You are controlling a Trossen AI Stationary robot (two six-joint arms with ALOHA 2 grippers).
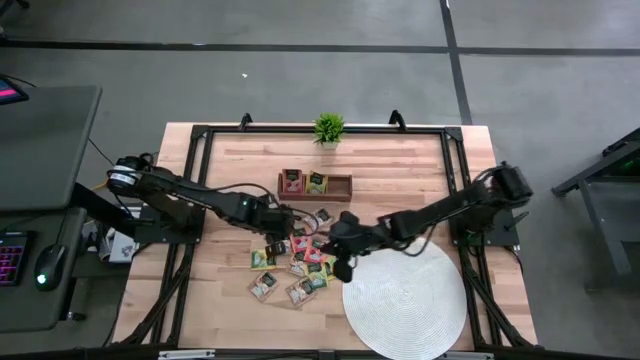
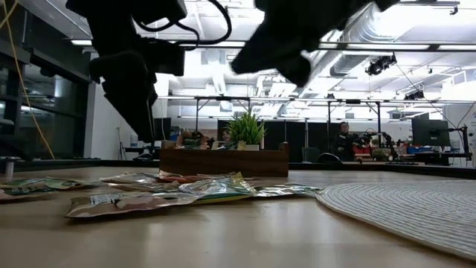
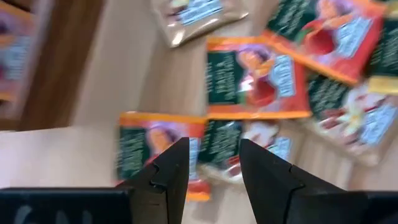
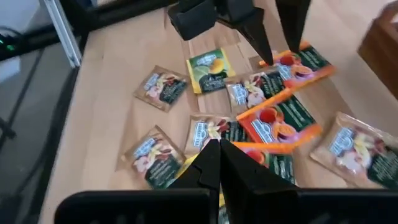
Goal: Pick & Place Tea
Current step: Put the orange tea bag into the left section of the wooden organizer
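Several small square tea packets (image 1: 295, 262), orange-red, yellow and tan with dark labels, lie flat in a loose pile at the table's middle (image 4: 249, 106). My left gripper (image 3: 214, 165) hangs open above the pile's far left part, its fingers pointing steeply down over an orange-edged packet (image 3: 158, 149), clear of it. My right gripper (image 4: 219, 155) is shut and empty. It hovers above the pile's right side, slanting down from the right. A wooden tray (image 1: 315, 186) behind the pile holds two more packets.
A round white woven mat (image 1: 405, 298) lies at the near right, beside the pile. A small green potted plant (image 1: 328, 128) stands at the far edge behind the tray. Black frame rails run along the table's left, right and far sides. Bare wood shows at the near left.
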